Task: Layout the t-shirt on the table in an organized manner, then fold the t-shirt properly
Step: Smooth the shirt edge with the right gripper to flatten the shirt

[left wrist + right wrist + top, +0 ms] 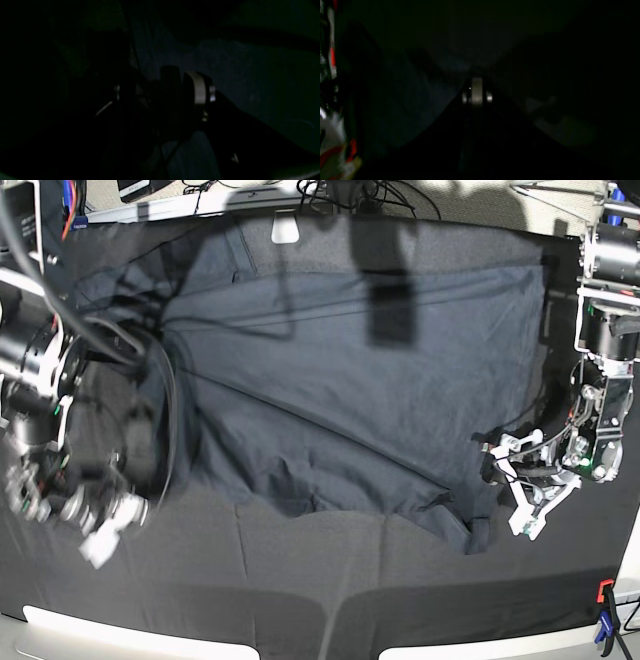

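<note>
The dark grey t-shirt (pixel 350 380) lies spread across the black table (pixel 300 590), with wrinkles and a bunched lower right corner. My left gripper (pixel 505 490) stands open at that right edge of the shirt, its white fingers (pixel 527 523) apart. The left wrist view is very dark and shows the left gripper (pixel 160 92) over grey fabric (pixel 250 75). My right gripper (pixel 100 540) is blurred at the shirt's left side. In the right wrist view, the right gripper (pixel 477 91) has its tips together. Whether cloth is pinched there is too dark to tell.
An orange-and-blue clamp (pixel 604 620) sits at the table's near right corner. A white tab (pixel 285 228) marks the far edge. Cables and gear lie behind the table. Bare black cloth runs along the front.
</note>
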You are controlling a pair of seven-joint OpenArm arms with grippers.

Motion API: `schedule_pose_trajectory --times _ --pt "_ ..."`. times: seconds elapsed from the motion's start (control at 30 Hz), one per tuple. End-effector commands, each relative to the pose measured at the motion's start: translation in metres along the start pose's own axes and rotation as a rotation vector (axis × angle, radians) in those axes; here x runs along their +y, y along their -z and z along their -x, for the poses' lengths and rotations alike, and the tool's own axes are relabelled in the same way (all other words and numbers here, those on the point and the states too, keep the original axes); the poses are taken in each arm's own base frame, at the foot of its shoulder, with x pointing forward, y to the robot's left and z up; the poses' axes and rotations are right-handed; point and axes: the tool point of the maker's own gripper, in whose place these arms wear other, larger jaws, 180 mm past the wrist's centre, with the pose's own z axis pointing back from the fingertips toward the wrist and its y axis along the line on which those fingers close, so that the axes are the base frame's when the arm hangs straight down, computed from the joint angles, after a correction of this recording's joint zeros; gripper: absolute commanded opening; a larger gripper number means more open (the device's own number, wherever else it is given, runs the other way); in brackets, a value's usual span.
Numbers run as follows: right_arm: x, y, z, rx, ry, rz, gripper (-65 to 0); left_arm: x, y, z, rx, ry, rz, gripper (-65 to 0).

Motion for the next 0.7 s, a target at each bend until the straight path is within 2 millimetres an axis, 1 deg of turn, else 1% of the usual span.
schedule_pose_trajectory --times 0.0,0.07,0.17,0.23,0.3,0.4,0.47,0.53,0.67 --pt "0.003 -0.025 -0.053 -0.140 -0.072 0.020 -65.0 0.012 -0.008 -0.024 -0.063 0.009 -0.021 -36.4" --pt "-0.005 -0.037 -0.072 -0.178 -0.136 0.090 -65.0 0.012 -0.008 -0.024 -0.062 0.009 -0.022 -36.4" --pt "-0.012 -0.047 -0.089 -0.239 -0.172 0.138 -65.0 0.012 -0.008 -0.024 -0.063 0.009 -0.022 -36.4" --pt "-0.026 -0.055 -0.097 -0.280 -0.181 0.208 -65.0 0.012 -0.008 -0.024 -0.061 0.009 -0.022 -36.4" --pt "-0.044 -0.066 -0.104 -0.319 -0.201 0.299 -65.0 0.012 -0.008 -0.023 -0.058 0.009 -0.022 -36.4" --pt "-0.068 -0.090 -0.121 -0.401 -0.230 0.425 -65.0 0.012 -0.008 -0.024 -0.060 0.009 -0.022 -36.4" --pt "-0.079 -0.107 -0.132 -0.454 -0.248 0.494 -65.0 0.012 -0.008 -0.024 -0.063 0.009 -0.022 -36.4" --pt "-0.083 -0.118 -0.141 -0.501 -0.261 0.525 -65.0 0.012 -0.008 -0.025 -0.067 0.009 -0.022 -36.4" --pt "-0.088 -0.123 -0.146 -0.533 -0.232 0.567 -65.0 0.012 -0.008 -0.029 -0.086 0.009 -0.022 -36.4"
